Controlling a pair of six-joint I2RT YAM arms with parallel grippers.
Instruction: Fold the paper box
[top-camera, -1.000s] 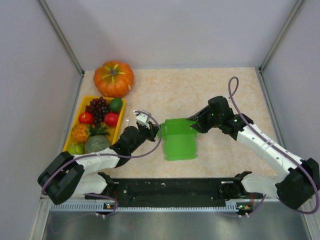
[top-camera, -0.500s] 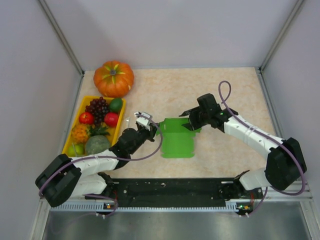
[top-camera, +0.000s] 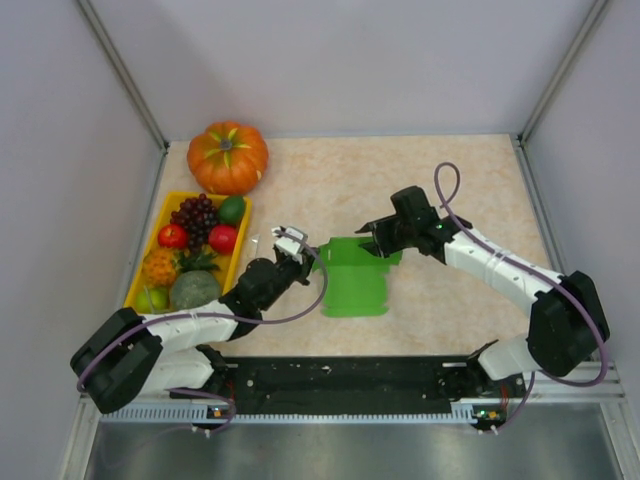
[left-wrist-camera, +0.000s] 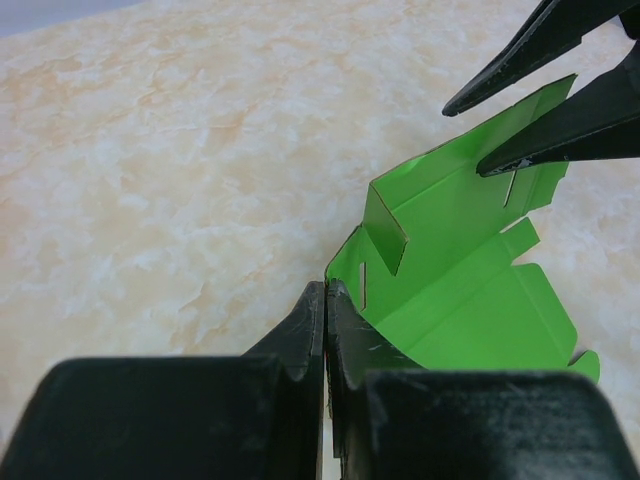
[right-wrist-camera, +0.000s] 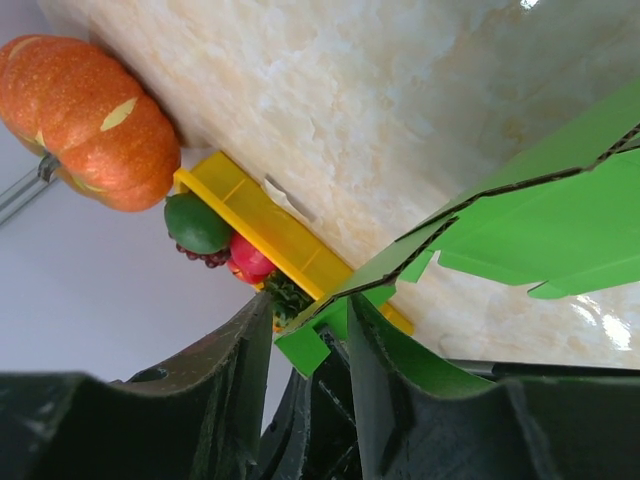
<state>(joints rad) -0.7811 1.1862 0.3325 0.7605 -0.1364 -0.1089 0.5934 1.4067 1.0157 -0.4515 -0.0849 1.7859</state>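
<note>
Now the left pincer (left-wrist-camera: 325, 295) pinches a corner of the paper box (left-wrist-camera: 450, 290) on the worktop (left-wrist-camera: 150, 150); the right pincer (right-wrist-camera: 308, 300) stands part-open astride its raised flap

This is a robotics lab test cell. The marble-patterned desk (top-camera: 340, 180) is boxed in on three sides by plain grey panels (top-camera: 350, 60) set in metal corner posts (top-camera: 120, 70). Two white-and-black robot arms, the left arm (top-camera: 190, 325) and the right arm (top-camera: 500, 270), are bolted to a black rail (top-camera: 340, 378) along the near edge. A pumpkin (top-camera: 228, 157) and a yellow tray (top-camera: 148, 240) of fruit sit at one side.
</note>
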